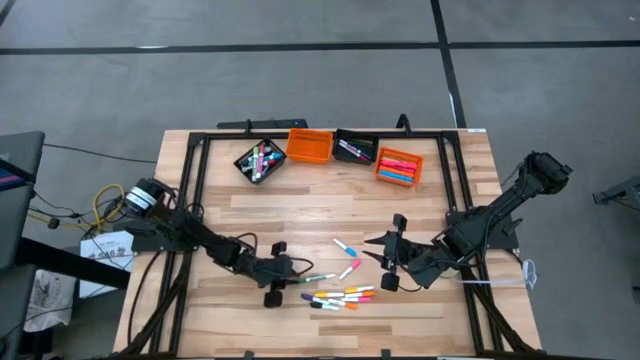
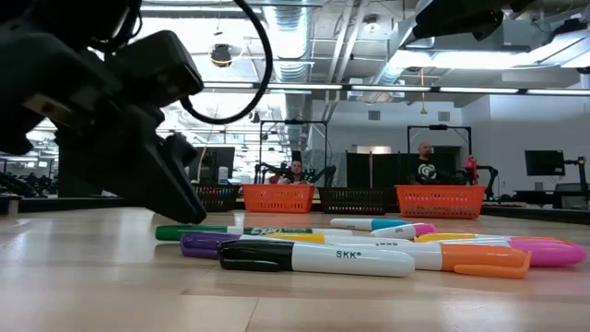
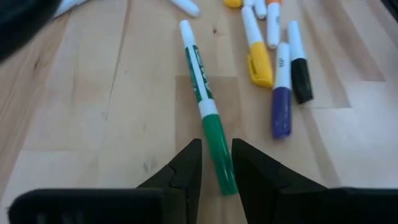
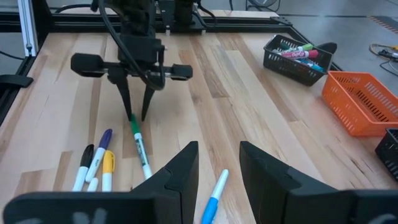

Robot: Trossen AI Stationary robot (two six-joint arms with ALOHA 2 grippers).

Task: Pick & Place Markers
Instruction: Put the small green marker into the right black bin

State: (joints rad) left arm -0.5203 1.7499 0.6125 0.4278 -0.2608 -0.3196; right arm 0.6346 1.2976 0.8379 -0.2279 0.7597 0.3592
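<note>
Loose markers [image 1: 340, 296] lie flat in a cluster on the wooden table near its near edge, and fill the low view [image 2: 369, 249]. A green marker [image 1: 318, 276] lies left of the cluster. My left gripper [image 1: 300, 270] is open and comes down onto the marker's green cap end [image 3: 219, 155]. One finger stands on each side of the cap, and I see no contact. My right gripper [image 1: 378, 255] is open above the table, right of a blue-capped marker [image 4: 214, 190] and a pink-capped one [image 1: 349, 270].
Along the far edge stand a black bin [image 1: 258, 160] with markers, an orange bin [image 1: 309, 146], a second black bin [image 1: 355, 148] and an orange bin [image 1: 398, 166] with markers. A black frame rail [image 1: 190, 200] borders the table. People sit in the room [image 2: 424, 166] beyond.
</note>
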